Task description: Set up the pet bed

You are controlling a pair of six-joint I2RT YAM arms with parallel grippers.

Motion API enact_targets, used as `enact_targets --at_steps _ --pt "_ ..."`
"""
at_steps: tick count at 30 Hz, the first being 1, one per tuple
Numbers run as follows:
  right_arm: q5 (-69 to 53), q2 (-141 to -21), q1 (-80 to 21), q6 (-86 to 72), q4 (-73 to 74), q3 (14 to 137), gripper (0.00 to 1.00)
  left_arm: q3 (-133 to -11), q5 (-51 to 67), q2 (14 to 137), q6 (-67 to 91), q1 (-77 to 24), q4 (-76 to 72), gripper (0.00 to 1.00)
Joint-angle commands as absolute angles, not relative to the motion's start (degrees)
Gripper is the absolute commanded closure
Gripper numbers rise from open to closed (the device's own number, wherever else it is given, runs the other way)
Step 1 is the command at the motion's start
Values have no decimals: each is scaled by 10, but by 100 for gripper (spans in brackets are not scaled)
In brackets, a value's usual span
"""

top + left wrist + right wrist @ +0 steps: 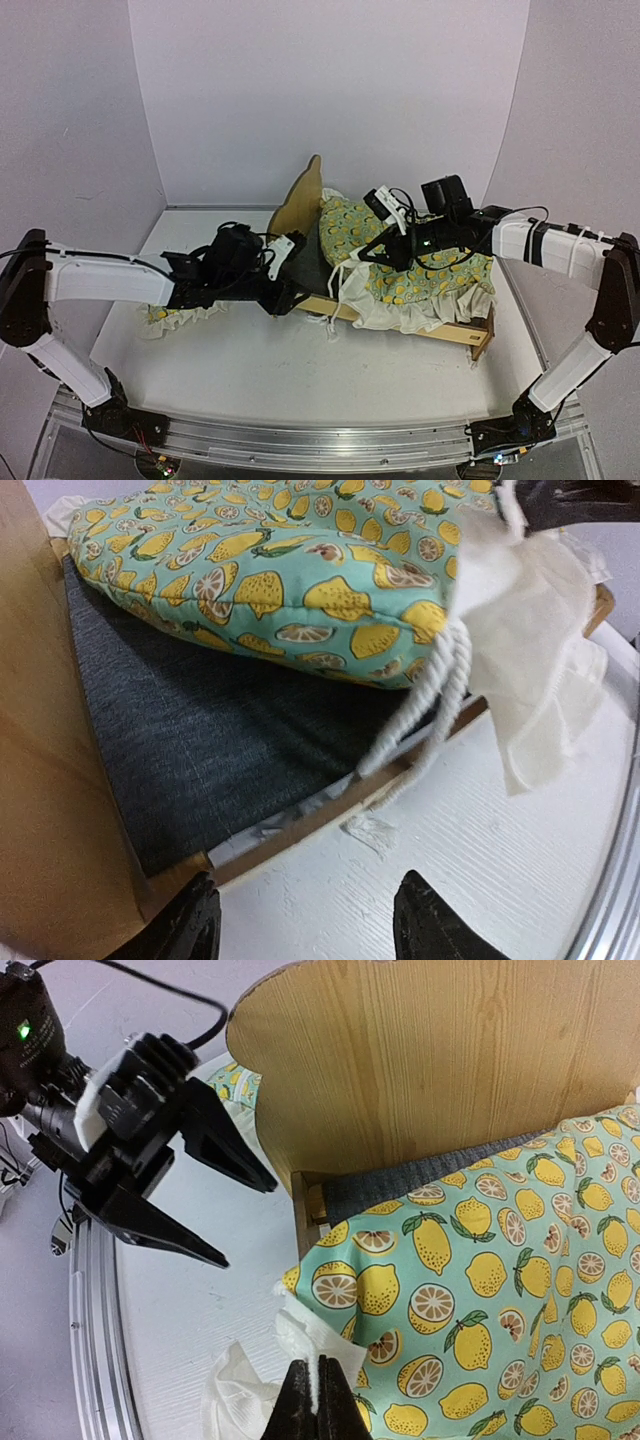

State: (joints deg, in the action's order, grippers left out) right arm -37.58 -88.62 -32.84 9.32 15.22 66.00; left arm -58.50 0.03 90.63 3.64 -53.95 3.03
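Note:
The pet bed (303, 205) stands mid-table, its plywood headboard (430, 1060) upright on the left and its dark grey base (220, 730) partly bare. The lemon-patterned quilt (425, 270) covers most of the bed and bulges over the base near the headboard (300, 570). My right gripper (320, 1395) is shut on the quilt's white ruffle (300, 1335) at the front corner; it also shows in the top view (358, 258). My left gripper (310, 920) is open and empty above the table beside the bed's front rail (330, 815), near the headboard corner (288, 292).
The small matching ruffled pillow (172, 315) lies on the table to the left, partly under my left arm. The quilt's ruffle hangs over the front rail (390, 315). White walls close in the table at the back and sides.

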Motion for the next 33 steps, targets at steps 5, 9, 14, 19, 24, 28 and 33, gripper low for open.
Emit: enact_targets --at_steps 5,9,14,19,24,28,33 --pt "-390 -887 -334 86 134 681 100 -261 33 842 58 -568 -456 44" --pt "-389 -889 -334 84 135 684 100 -260 19 960 5 -569 -565 47" --pt "-387 -886 -336 83 138 686 100 -306 -9 1067 -71 -568 -642 48" --pt "-387 -883 -336 82 141 690 100 -346 -55 1137 -102 -567 -683 42" --pt "-388 -883 -336 84 143 693 100 -380 -59 1186 -114 -559 -681 39" --pt "-388 -882 -336 85 145 693 100 -394 -48 1202 -116 -554 -676 34" --pt "-389 -884 -337 85 147 696 100 -421 -59 1234 -113 -547 -664 32"
